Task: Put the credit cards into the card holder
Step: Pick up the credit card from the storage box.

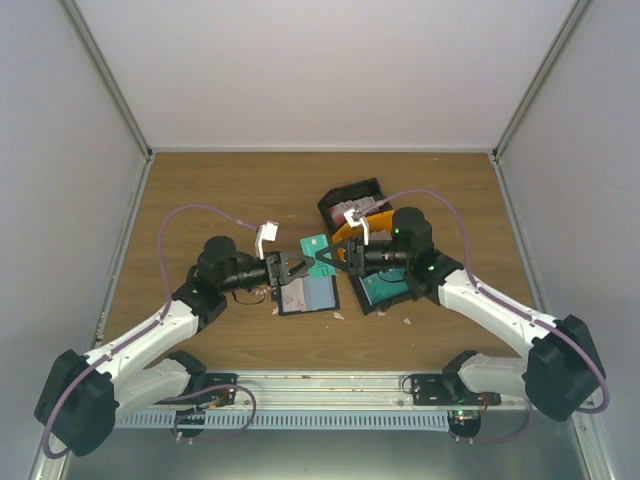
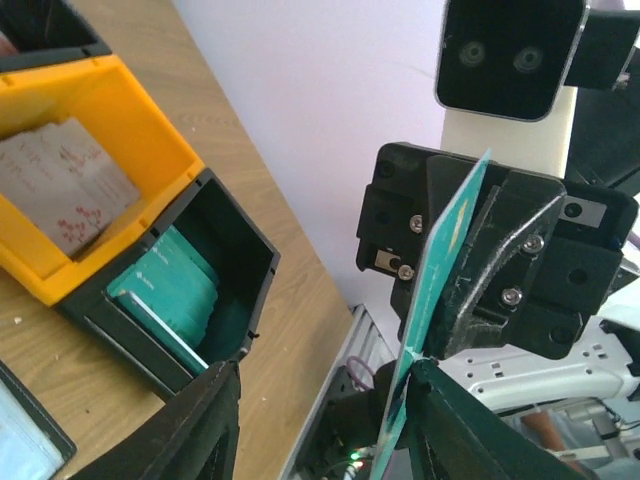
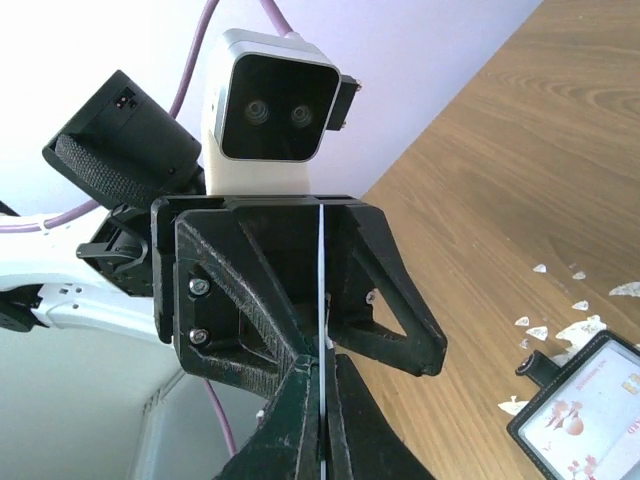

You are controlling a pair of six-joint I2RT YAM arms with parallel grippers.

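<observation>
Just below centre in the top view, the card holder lay open, pale pockets up. Above it, a handover looked to be in hand: the right gripper was clenched on a teal credit card, and the left gripper had its jaws apart around the card's free end, not pinching it. Next, I judged, the left must close firmly before the right lets go. Farther back, the orange tray held pink-marked cards.

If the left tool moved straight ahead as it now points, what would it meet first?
Probably the teal card, held in the shut right tool ahead; its edge seems between the fingers of the left tool, though depth is unclear.
</observation>
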